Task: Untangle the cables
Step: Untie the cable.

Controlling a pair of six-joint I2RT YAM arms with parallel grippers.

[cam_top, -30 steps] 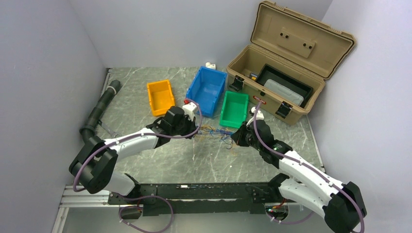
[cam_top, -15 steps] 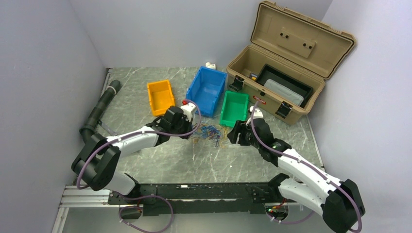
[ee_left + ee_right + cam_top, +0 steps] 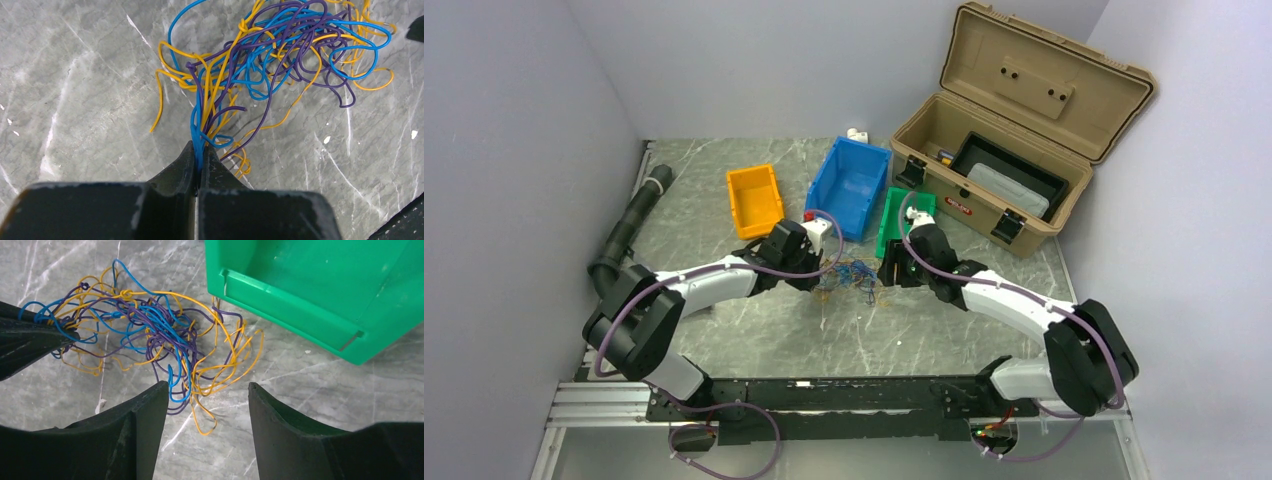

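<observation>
In the top view the cables [image 3: 854,272] are made out only as a small blur between the arms. Blue strands are pinched in the closed left hand [image 3: 198,167]. The tangle is lain on the tabletop [image 3: 75,100], just ahead of the spread right hand [image 3: 207,389].
</observation>
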